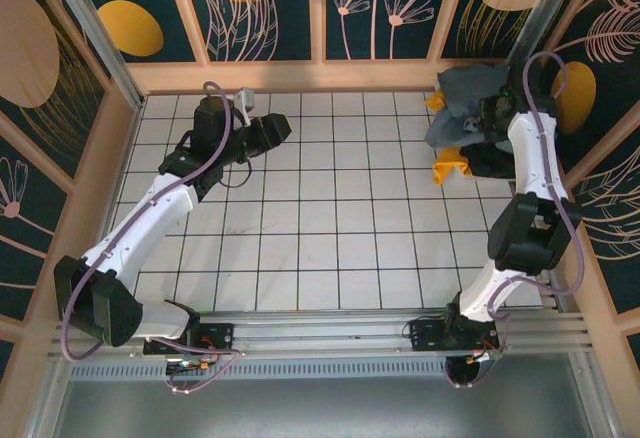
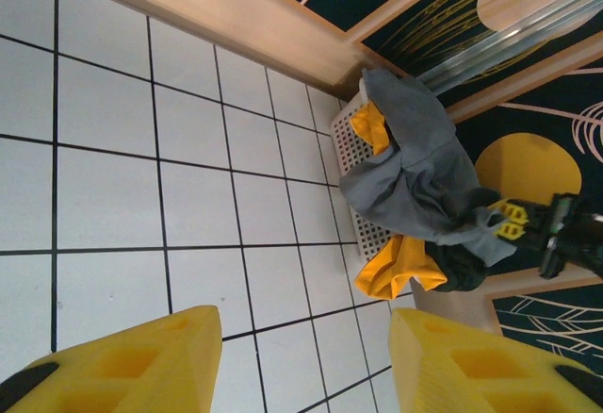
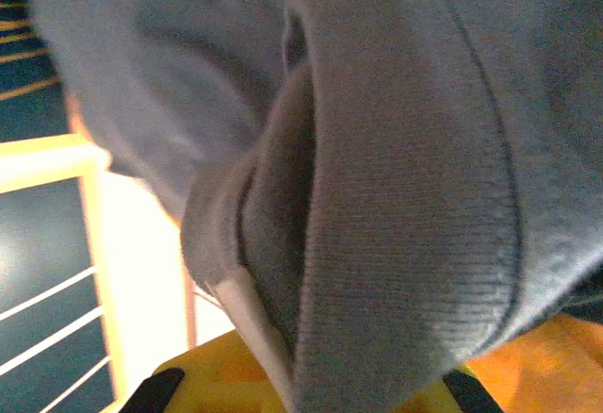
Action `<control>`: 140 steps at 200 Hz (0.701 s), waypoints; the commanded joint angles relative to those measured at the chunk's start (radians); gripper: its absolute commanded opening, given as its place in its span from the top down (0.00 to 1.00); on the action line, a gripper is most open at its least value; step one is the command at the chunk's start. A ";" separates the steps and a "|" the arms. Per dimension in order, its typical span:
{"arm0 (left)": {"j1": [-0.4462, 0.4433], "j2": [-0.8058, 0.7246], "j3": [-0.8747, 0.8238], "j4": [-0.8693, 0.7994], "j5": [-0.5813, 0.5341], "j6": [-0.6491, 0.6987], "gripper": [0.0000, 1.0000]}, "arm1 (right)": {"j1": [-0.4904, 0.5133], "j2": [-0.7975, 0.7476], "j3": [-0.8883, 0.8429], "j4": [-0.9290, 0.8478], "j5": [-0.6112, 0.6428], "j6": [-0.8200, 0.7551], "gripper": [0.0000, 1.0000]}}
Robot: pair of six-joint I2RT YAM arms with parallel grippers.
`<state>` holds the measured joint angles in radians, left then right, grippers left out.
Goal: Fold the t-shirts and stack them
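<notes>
Labels: a pale strip (image 3: pixel 247 314) lies along the inner collar edge of the grey-blue t-shirt (image 3: pixel 405 196). It is too blurred to read any print.

Orientation: the grey-blue t-shirt (image 1: pixel 468 93) is crumpled, so I cannot tell which way neck or hem points. The heap as a whole runs far-to-near along the right wall in the far right corner, draped over a white perforated basket (image 2: pixel 349 144).

Appearance: slate cloth with soft deep folds and a ribbed collar band with visible stitching. A yellow-orange t-shirt (image 2: pixel 396 272) spills from under it on the near side and touches the white tiled table (image 1: pixel 320 228). A black t-shirt (image 2: pixel 462 270) is bunched just beside it.

Right gripper (image 2: pixel 512 222): clamped on the grey-blue t-shirt, with cloth running down between its yellow fingers (image 3: pixel 184 380).

Left gripper (image 2: pixel 301 366): fingers about half open and nothing between them. It sits over bare tile at the far left (image 1: pixel 275 130), well apart from the heap.
</notes>
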<state>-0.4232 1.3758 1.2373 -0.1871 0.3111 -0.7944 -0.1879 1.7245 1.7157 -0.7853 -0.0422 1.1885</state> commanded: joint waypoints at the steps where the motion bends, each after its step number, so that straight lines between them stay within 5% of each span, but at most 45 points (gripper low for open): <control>1: -0.005 0.012 0.040 0.006 0.021 -0.007 0.50 | 0.014 -0.079 0.045 0.078 0.050 -0.064 1.00; 34: -0.005 0.012 0.061 -0.047 -0.035 -0.006 0.53 | 0.099 -0.162 0.080 0.299 0.135 -0.198 1.00; 74: -0.003 0.016 0.102 -0.165 -0.159 0.007 0.54 | 0.344 -0.198 0.200 0.556 0.295 -0.466 1.00; 107: -0.004 0.011 0.163 -0.312 -0.332 0.022 0.54 | 0.559 -0.121 0.357 0.608 0.318 -0.592 1.00; 140: -0.003 -0.041 0.211 -0.424 -0.545 0.031 0.51 | 0.781 -0.013 0.383 0.610 0.321 -0.543 1.00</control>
<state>-0.4229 1.3869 1.3979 -0.4858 -0.0326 -0.7864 0.4774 1.6230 2.0830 -0.2382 0.2504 0.6689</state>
